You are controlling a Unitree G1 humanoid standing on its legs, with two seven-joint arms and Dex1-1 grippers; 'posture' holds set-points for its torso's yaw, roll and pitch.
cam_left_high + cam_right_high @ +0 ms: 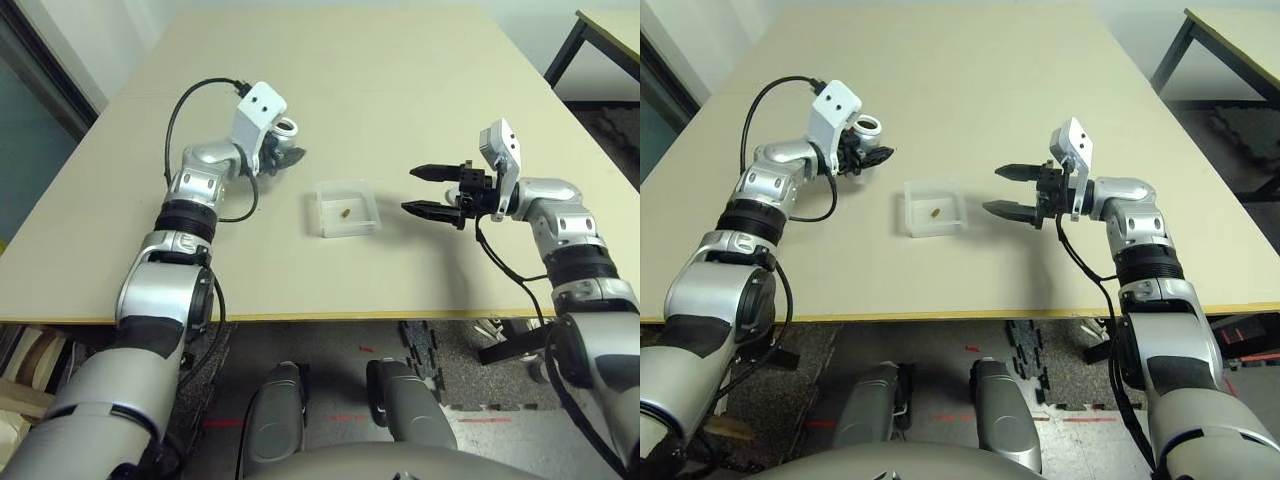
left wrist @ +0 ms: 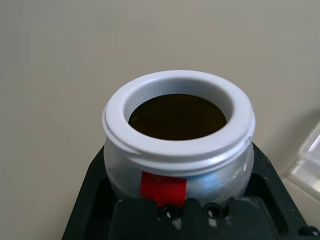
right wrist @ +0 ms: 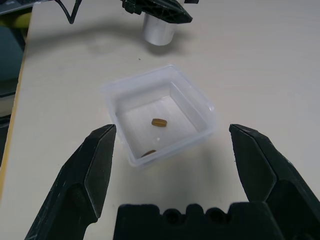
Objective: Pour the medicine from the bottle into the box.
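Observation:
The bottle (image 2: 177,150), whitish with a white rim and a red mark, is held uncapped over the table's left middle, its base clear of the surface. My left gripper (image 1: 287,152) is shut on the bottle (image 1: 288,128), its black fingers (image 2: 95,185) clamping the sides. The box (image 1: 347,208), a clear shallow tray, lies just right of it at the table's centre. One brownish medicine pill (image 3: 159,121) rests on its floor. A second brownish speck by one wall may be a reflection. My right gripper (image 1: 408,190) hovers open to the right of the box, pointing at it.
The beige table (image 1: 400,80) stretches far behind the box and arms. Its front edge (image 1: 330,317) runs close below them. A black cable (image 1: 175,115) loops off my left wrist. Another table's dark leg (image 1: 565,50) stands at the far right.

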